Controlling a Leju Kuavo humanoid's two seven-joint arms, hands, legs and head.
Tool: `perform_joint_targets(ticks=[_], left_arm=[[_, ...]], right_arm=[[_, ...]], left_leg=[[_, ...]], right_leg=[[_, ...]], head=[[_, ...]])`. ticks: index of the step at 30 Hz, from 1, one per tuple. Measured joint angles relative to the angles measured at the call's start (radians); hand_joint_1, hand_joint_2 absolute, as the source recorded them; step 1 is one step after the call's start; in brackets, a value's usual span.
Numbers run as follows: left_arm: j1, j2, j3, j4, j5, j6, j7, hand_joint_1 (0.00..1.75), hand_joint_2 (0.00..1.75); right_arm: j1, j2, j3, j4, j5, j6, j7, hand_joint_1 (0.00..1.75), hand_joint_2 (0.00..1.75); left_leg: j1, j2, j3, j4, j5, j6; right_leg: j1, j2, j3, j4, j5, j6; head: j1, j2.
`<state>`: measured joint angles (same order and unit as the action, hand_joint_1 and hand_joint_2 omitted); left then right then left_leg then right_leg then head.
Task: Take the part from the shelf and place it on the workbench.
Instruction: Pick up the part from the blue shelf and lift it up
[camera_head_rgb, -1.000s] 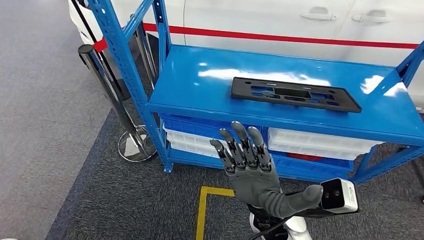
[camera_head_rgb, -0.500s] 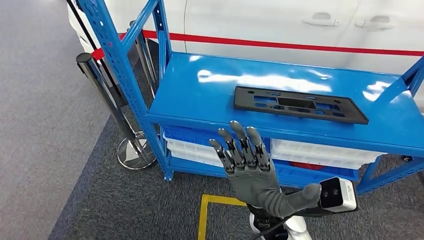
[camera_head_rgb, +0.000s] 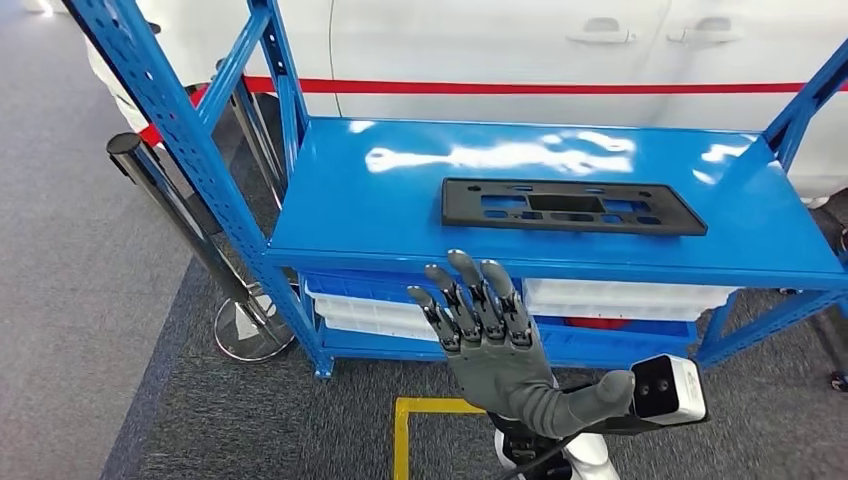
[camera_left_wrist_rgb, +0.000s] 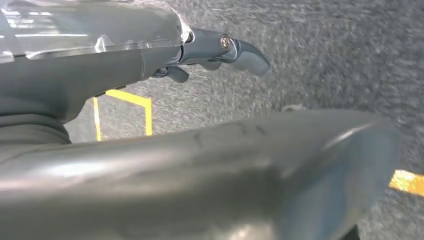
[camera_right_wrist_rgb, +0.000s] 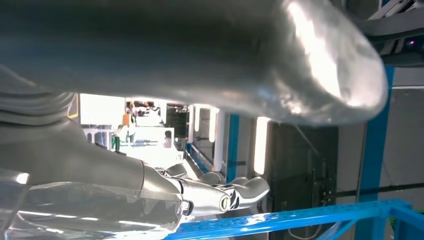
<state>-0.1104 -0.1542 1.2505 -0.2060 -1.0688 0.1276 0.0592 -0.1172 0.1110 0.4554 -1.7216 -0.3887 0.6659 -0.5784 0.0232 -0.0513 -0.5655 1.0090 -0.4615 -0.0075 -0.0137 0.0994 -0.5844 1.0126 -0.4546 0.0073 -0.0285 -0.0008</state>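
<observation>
The part is a flat black rectangular plate (camera_head_rgb: 572, 206) with several cut-outs, lying on the top of the blue shelf (camera_head_rgb: 380, 200) near its front edge. My right hand (camera_head_rgb: 490, 335) is raised in front of the shelf, below its front edge, with the fingers spread and pointing up and nothing in it. It is short of the plate and a little to its left. The right wrist view shows its fingers (camera_right_wrist_rgb: 240, 192) over a blue shelf beam (camera_right_wrist_rgb: 300, 217). My left hand (camera_left_wrist_rgb: 215, 50) hangs over grey carpet, its fingers loosely apart and holding nothing.
A white car with a red stripe (camera_head_rgb: 560, 87) stands behind the shelf. White bins (camera_head_rgb: 620, 295) sit on the lower level. A metal stanchion post (camera_head_rgb: 170, 200) with a round base (camera_head_rgb: 250, 330) stands left of the shelf. Yellow tape (camera_head_rgb: 420, 420) marks the carpet.
The whole picture has shifted: the camera moved, so the shelf now sits more squarely ahead and further left. My right hand keeps the same raised, spread pose.
</observation>
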Motion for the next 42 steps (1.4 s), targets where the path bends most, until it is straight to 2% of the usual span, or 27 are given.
perform_joint_targets(ticks=[2, 4, 5, 6, 7, 8, 11, 13, 15, 17, 20, 21, 22, 23, 24, 26, 28, 30, 31, 33, 35, 36, 37, 38, 39, 40, 42], left_arm=[[-0.001, 0.000, 0.000, 0.000, 0.000, 0.002, 0.001, 0.00, 0.00], [-0.002, 0.000, 0.000, 0.000, 0.000, 0.003, 0.001, 0.00, 0.00], [-0.002, 0.000, 0.000, 0.000, 0.000, 0.003, 0.001, 0.00, 0.00], [-0.002, 0.000, 0.000, 0.000, 0.000, 0.003, 0.001, 0.00, 0.00], [-0.002, 0.000, 0.000, 0.000, 0.000, 0.004, 0.001, 0.00, 0.00], [-0.002, 0.000, 0.000, 0.000, 0.000, 0.004, 0.001, 0.00, 0.00], [-0.003, 0.000, 0.000, 0.000, 0.000, 0.003, 0.000, 0.00, 0.00], [-0.003, 0.000, 0.000, 0.000, 0.000, 0.002, -0.002, 0.00, 0.00], [-0.004, 0.000, 0.000, 0.000, 0.000, 0.001, -0.004, 0.00, 0.00], [-0.006, 0.000, 0.000, 0.000, -0.001, -0.002, -0.007, 0.00, 0.00], [-0.003, 0.001, 0.000, 0.000, -0.004, -0.005, -0.008, 0.00, 0.00], [-0.001, 0.001, 0.000, 0.000, -0.005, -0.006, -0.008, 0.00, 0.00], [0.000, 0.001, 0.000, 0.000, -0.007, -0.007, -0.008, 0.00, 0.00], [0.001, 0.002, 0.000, 0.000, -0.008, -0.008, -0.008, 0.00, 0.00], [0.001, 0.002, 0.000, 0.000, -0.009, -0.010, -0.009, 0.00, 0.00], [0.001, 0.003, 0.000, 0.000, -0.009, -0.011, -0.010, 0.00, 0.00], [0.000, 0.005, 0.000, 0.000, -0.009, -0.013, -0.013, 0.00, 0.00], [-0.002, 0.006, 0.000, 0.000, -0.009, -0.014, -0.016, 0.00, 0.00], [-0.004, 0.006, 0.000, 0.000, -0.008, -0.015, -0.018, 0.00, 0.00], [-0.005, 0.006, 0.000, 0.000, -0.007, -0.015, -0.022, 0.00, 0.00], [-0.002, 0.006, 0.000, 0.000, -0.007, -0.015, -0.023, 0.00, 0.00], [-0.001, 0.006, 0.000, 0.000, -0.007, -0.016, -0.023, 0.00, 0.00], [0.000, 0.006, 0.000, 0.000, -0.007, -0.016, -0.023, 0.00, 0.00], [0.000, 0.006, 0.000, 0.000, -0.006, -0.017, -0.023, 0.00, 0.00], [0.000, 0.005, 0.000, 0.000, -0.006, -0.016, -0.023, 0.00, 0.00], [-0.001, 0.005, 0.000, 0.000, -0.006, -0.016, -0.023, 0.00, 0.00], [-0.002, 0.004, 0.000, 0.000, -0.004, -0.012, -0.022, 0.00, 0.00]], right_arm=[[-0.002, 0.000, 0.000, -0.001, -0.001, 0.000, 0.000, 0.00, 0.00], [-0.003, 0.000, 0.000, -0.001, -0.001, 0.000, -0.001, 0.00, 0.00], [-0.003, 0.000, 0.000, 0.000, -0.001, 0.000, 0.000, 0.00, 0.00], [-0.002, -0.001, 0.000, 0.001, -0.001, 0.000, 0.000, 0.00, 0.00], [-0.001, -0.001, 0.000, 0.002, -0.001, 0.000, 0.000, 0.00, 0.00], [-0.001, -0.001, 0.000, 0.004, -0.001, 0.000, 0.000, 0.00, 0.00], [-0.002, -0.001, 0.000, 0.005, -0.001, 0.000, 0.000, 0.00, 0.00], [-0.002, -0.001, 0.000, 0.005, -0.001, 0.000, -0.001, 0.00, 0.00], [-0.001, -0.001, 0.000, 0.005, 0.000, 0.001, -0.001, 0.00, 0.00], [0.000, -0.001, 0.001, 0.005, 0.001, 0.002, -0.002, 0.00, 0.00], [0.002, 0.000, 0.005, 0.005, 0.005, 0.001, -0.002, 0.00, 0.00], [0.004, 0.000, 0.007, 0.005, 0.007, 0.001, -0.002, 0.00, 0.00], [0.006, 0.000, 0.008, 0.005, 0.010, 0.001, -0.002, 0.00, 0.00], [0.008, 0.000, 0.008, 0.005, 0.013, 0.000, -0.002, 0.00, 0.00], [0.009, 0.000, 0.009, 0.005, 0.015, 0.000, -0.002, 0.00, 0.00], [0.009, 0.000, 0.009, 0.004, 0.017, 0.000, -0.002, 0.00, 0.00], [0.009, 0.000, 0.010, 0.003, 0.018, -0.001, -0.002, 0.00, 0.00], [0.011, 0.001, 0.010, -0.001, 0.019, -0.002, -0.001, 0.00, 0.00], [0.012, 0.001, 0.010, -0.003, 0.019, -0.002, 0.000, 0.00, 0.00], [0.012, 0.000, 0.010, -0.008, 0.019, -0.002, 0.000, 0.00, 0.00], [0.011, 0.000, 0.010, -0.010, 0.019, -0.002, 0.000, 0.00, 0.00], [0.012, 0.000, 0.010, -0.010, 0.019, -0.002, 0.000, 0.00, 0.00], [0.013, 0.000, 0.010, -0.010, 0.019, -0.002, 0.000, 0.00, 0.00], [0.014, 0.000, 0.010, -0.010, 0.019, -0.002, 0.000, 0.00, 0.00], [0.014, 0.000, 0.010, -0.010, 0.018, -0.002, 0.001, 0.00, 0.00], [0.013, 0.000, 0.010, -0.010, 0.017, -0.002, 0.003, 0.00, 0.00], [0.010, 0.000, 0.010, -0.010, 0.012, -0.001, 0.011, 0.00, 0.00]], left_leg=[[0.004, 0.022, 0.009, -0.012, 0.005, 0.014], [0.002, 0.044, 0.014, -0.017, 0.005, 0.022], [-0.001, 0.055, 0.015, -0.016, 0.003, 0.025], [-0.002, 0.067, 0.015, -0.015, 0.001, 0.025], [-0.003, 0.078, 0.016, -0.014, -0.001, 0.025], [-0.004, 0.088, 0.018, -0.013, -0.004, 0.024], [-0.007, 0.114, 0.029, -0.010, -0.015, 0.014], [-0.012, 0.128, 0.035, -0.010, -0.021, 0.003], [-0.013, 0.142, 0.040, -0.010, -0.027, -0.008], [-0.009, 0.122, 0.033, 0.017, -0.052, -0.018], [-0.006, 0.069, -0.044, 0.189, -0.146, -0.024], [-0.006, 0.063, -0.073, 0.247, -0.165, -0.024], [-0.007, 0.060, -0.088, 0.274, -0.164, -0.024], [-0.007, 0.058, -0.087, 0.264, -0.143, -0.022], [-0.007, 0.052, -0.069, 0.217, -0.107, -0.018], [-0.006, 0.011, -0.014, 0.084, -0.040, -0.007], [-0.008, -0.022, 0.015, 0.013, -0.020, 0.001], [-0.009, -0.010, 0.021, 0.002, -0.020, 0.008], [-0.008, 0.002, 0.024, -0.004, -0.015, 0.013], [-0.004, 0.027, 0.030, -0.017, -0.007, 0.024], [-0.006, 0.054, 0.032, -0.020, -0.006, 0.029], [-0.007, 0.069, 0.032, -0.020, -0.007, 0.030], [-0.008, 0.083, 0.032, -0.020, -0.009, 0.030], [-0.008, 0.097, 0.034, -0.020, -0.011, 0.029], [-0.007, 0.109, 0.036, -0.019, -0.014, 0.027], [-0.007, 0.119, 0.041, -0.019, -0.017, 0.024], [-0.011, 0.136, 0.048, -0.017, -0.026, 0.013]], right_leg=[[0.003, -0.025, -0.013, 0.029, -0.020, 0.010], [0.002, -0.072, -0.066, 0.135, -0.073, 0.017], [0.001, -0.084, -0.102, 0.201, -0.098, 0.020], [-0.001, -0.090, -0.130, 0.250, -0.110, 0.022], [-0.001, -0.094, -0.142, 0.267, -0.104, 0.024], [-0.001, -0.098, -0.133, 0.244, -0.080, 0.023], [0.006, -0.143, -0.038, 0.056, 0.005, 0.013], [0.014, -0.157, -0.014, 0.005, 0.012, 0.002], [0.014, -0.135, -0.015, 0.004, 0.014, -0.008], [0.010, -0.116, -0.013, -0.001, 0.017, -0.021], [0.009, -0.088, -0.014, -0.003, 0.019, -0.032], [0.010, -0.076, -0.014, -0.002, 0.019, -0.033], [0.012, -0.063, -0.014, -0.001, 0.019, -0.033], [0.012, -0.049, -0.014, 0.001, 0.019, -0.033], [0.013, -0.036, -0.013, 0.003, 0.019, -0.033], [0.014, -0.011, -0.015, 0.008, 0.018, -0.030], [0.012, 0.010, -0.021, 0.011, 0.019, -0.021], [0.009, 0.031, -0.026, 0.009, 0.024, -0.007], [0.009, 0.029, -0.028, 0.010, 0.023, -0.001], [0.013, -0.015, -0.050, 0.055, -0.007, 0.009], [0.011, -0.071, -0.107, 0.172, -0.068, 0.016], [0.007, -0.083, -0.137, 0.231, -0.090, 0.020], [0.003, -0.089, -0.155, 0.265, -0.095, 0.023], [0.000, -0.094, -0.156, 0.265, -0.082, 0.026], [-0.004, -0.102, -0.135, 0.225, -0.054, 0.028], [-0.006, -0.117, -0.099, 0.158, -0.020, 0.028], [0.000, -0.154, -0.035, 0.041, 0.019, 0.019]], head=[[0.005, 0.000], [0.012, 0.000], [0.014, 0.000], [0.014, 0.000], [0.014, 0.000], [0.014, 0.000], [0.014, 0.000], [0.014, 0.000], [0.014, 0.000], [0.013, 0.000], [0.012, 0.000], [0.012, 0.000], [0.012, 0.000], [0.012, 0.000], [0.012, 0.000], [0.013, 0.000], [0.013, 0.000], [0.013, 0.000], [0.013, 0.000], [0.020, 0.000], [0.026, 0.000], [0.027, 0.000], [0.027, 0.000], [0.027, 0.000], [0.027, 0.000], [0.027, 0.000], [0.026, 0.000]])
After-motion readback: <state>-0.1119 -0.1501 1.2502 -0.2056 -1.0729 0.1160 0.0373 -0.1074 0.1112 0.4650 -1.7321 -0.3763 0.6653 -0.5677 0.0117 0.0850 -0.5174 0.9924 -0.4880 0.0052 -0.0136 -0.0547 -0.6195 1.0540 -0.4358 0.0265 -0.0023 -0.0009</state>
